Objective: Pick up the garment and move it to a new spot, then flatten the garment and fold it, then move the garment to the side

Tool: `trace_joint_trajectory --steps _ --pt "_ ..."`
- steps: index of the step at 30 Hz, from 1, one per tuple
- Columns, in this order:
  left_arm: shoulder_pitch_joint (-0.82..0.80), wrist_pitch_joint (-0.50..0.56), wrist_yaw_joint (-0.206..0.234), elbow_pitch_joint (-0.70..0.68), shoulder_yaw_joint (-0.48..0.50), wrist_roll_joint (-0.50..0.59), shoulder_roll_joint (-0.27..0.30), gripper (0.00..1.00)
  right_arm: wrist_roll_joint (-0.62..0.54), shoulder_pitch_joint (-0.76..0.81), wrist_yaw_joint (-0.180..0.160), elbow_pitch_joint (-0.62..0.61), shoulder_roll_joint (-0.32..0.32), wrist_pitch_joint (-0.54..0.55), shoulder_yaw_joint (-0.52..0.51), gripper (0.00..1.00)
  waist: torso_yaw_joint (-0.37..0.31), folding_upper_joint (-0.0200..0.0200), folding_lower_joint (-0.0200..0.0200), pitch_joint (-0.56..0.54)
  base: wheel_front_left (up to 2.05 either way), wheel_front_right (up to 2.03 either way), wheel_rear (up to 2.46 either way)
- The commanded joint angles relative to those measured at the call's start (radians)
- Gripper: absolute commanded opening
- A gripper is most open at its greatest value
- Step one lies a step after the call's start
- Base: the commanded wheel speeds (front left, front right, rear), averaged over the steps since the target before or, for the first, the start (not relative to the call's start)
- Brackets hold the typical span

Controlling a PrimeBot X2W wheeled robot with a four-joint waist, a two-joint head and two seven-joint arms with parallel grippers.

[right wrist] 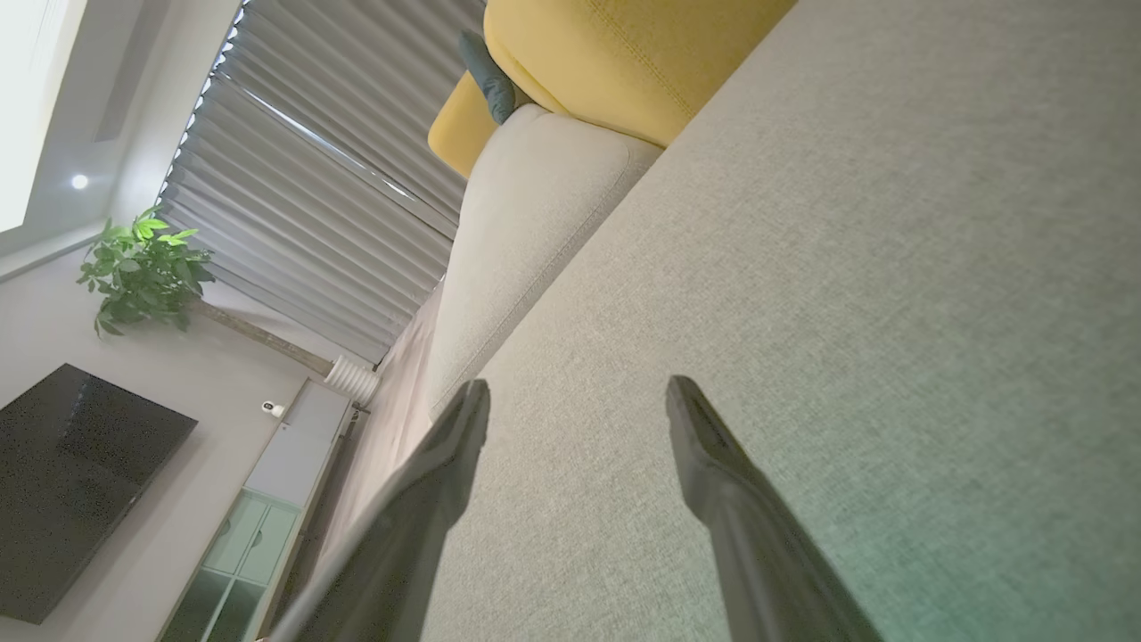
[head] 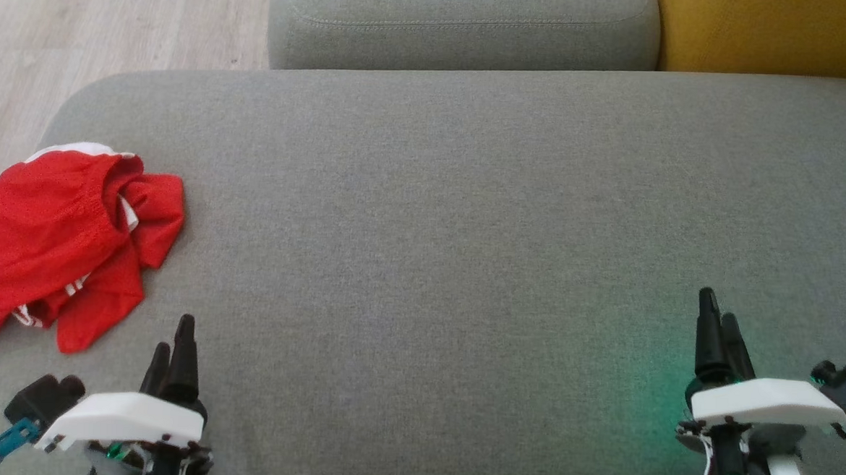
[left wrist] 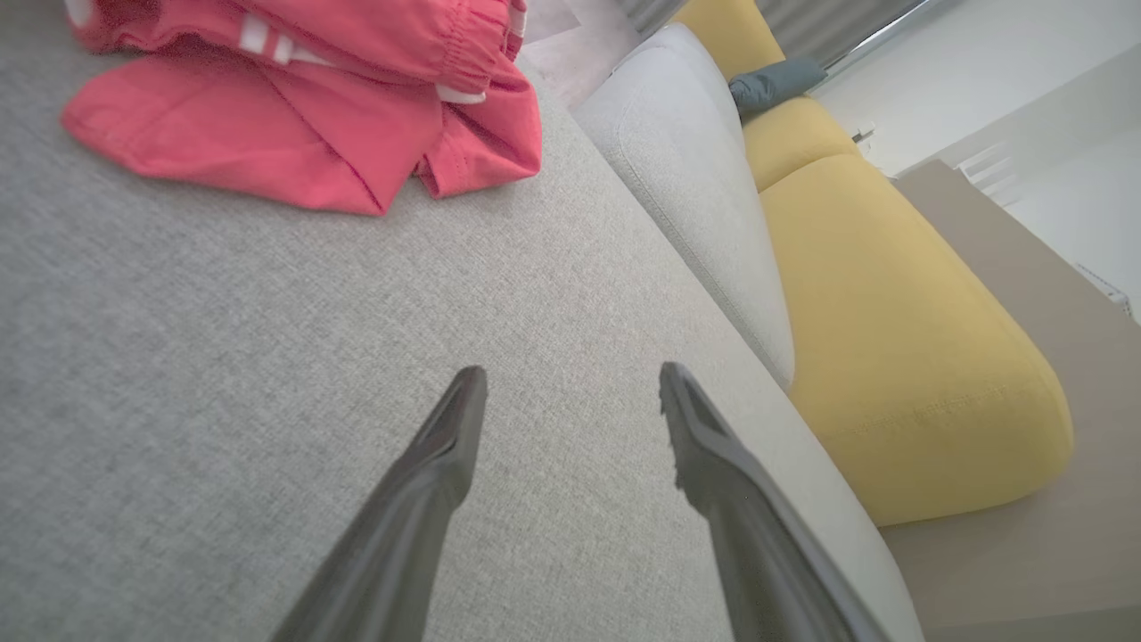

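I saw the crumpled red garment (head: 61, 240) at nine o'clock on the grey sofa cushion (head: 467, 232), near my left pincer (head: 174, 333), spread and empty at seven o'clock, with my right pincer (head: 718, 305) likewise spread at five, both seemingly poised for pickup.

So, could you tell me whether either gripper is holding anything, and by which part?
Nothing is held: left gripper and right gripper are open and empty; the red garment lies untouched on the cushion.
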Motion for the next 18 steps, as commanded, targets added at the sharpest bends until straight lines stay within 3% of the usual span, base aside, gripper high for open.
trace_joint_trajectory --steps 1,18 --pt "-0.058 -0.011 0.002 -0.038 0.015 0.027 0.014 1.00 -0.027 -0.058 0.004 -0.036 -0.005 -0.015 0.016 1.00 0.000 0.0000 0.0000 0.000 0.00 0.00 0.00" --pt "-0.072 -0.060 0.046 -0.059 -0.011 0.252 0.020 1.00 -0.262 -0.083 0.005 -0.020 -0.006 -0.065 0.051 1.00 0.000 0.0000 0.0000 0.009 0.00 0.00 0.00"
